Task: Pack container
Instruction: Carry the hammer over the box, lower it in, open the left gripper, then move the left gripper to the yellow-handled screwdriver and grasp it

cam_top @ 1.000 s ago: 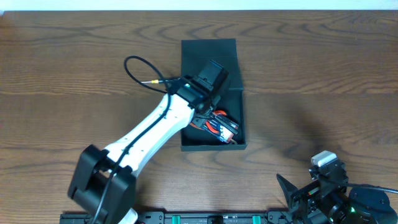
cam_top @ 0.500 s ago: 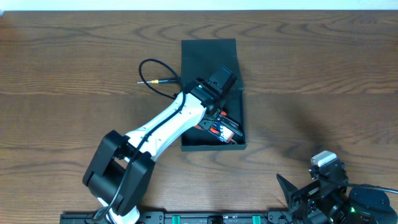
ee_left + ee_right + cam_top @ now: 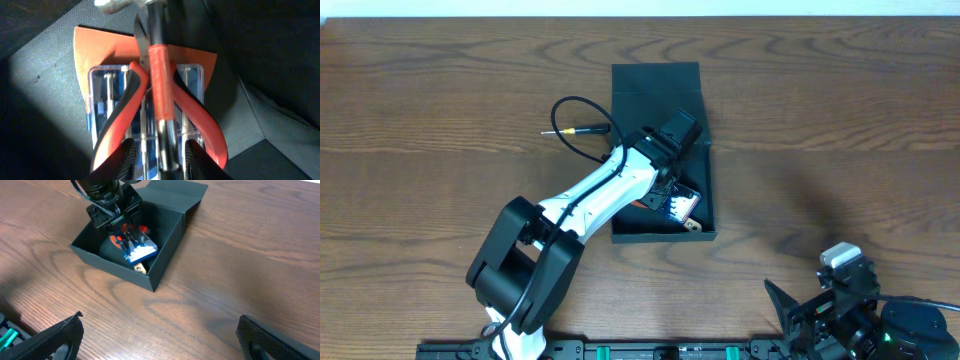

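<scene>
The dark teal-black container [image 3: 706, 190] stands open at mid-table with its flap lid [image 3: 655, 85] folded back; it also shows in the right wrist view [image 3: 117, 271]. My left gripper [image 3: 670, 172] is down inside it. Its jaws stand open on either side of the glossy black handle end of a red-banded hammer [image 3: 161, 75], with a gap on each side. The hammer lies over red-handled pliers [image 3: 125, 107], a blue flat pack [image 3: 97, 100] and an orange card [image 3: 95, 45]. My right gripper [image 3: 160, 340] is wide open and empty above bare table at the front right.
A black cable loop arcs out from the left arm by a yellow-banded screwdriver, just left of the container. Wooden table [image 3: 840, 120] lies all round. The table's far edge runs along the top of the overhead view.
The left arm's elbow has swung right and toward the container while the gripper stays inside the box. The blue pack now shows more beside the gripper. The right arm has not moved.
</scene>
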Robot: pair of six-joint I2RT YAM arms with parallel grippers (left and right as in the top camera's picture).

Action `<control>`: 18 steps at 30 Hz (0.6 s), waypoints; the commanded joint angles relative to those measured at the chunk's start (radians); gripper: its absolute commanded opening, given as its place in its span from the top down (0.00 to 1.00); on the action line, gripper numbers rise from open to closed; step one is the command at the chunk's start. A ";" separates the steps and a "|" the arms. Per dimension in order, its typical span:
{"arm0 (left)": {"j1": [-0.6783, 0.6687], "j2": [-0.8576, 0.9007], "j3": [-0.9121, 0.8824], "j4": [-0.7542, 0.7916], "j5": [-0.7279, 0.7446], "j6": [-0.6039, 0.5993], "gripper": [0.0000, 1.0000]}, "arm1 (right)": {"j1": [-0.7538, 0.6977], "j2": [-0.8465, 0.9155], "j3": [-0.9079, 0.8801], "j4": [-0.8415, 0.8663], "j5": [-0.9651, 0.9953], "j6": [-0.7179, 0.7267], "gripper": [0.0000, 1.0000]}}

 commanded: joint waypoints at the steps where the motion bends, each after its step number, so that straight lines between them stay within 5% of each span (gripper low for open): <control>1: 0.000 -0.084 0.021 -0.011 -0.050 -0.001 0.69 | -0.008 -0.003 0.000 0.000 0.000 0.013 0.01; 10: 0.051 -0.360 0.040 -0.116 -0.321 -0.002 0.62 | -0.008 -0.003 0.000 0.000 0.000 0.013 0.01; 15: 0.209 -0.321 0.209 -0.301 -0.356 -0.001 0.61 | -0.008 -0.003 0.000 0.000 0.000 0.013 0.01; 18: 0.305 -0.231 0.359 -0.354 -0.336 0.085 0.47 | -0.008 -0.003 0.000 0.000 0.000 0.013 0.01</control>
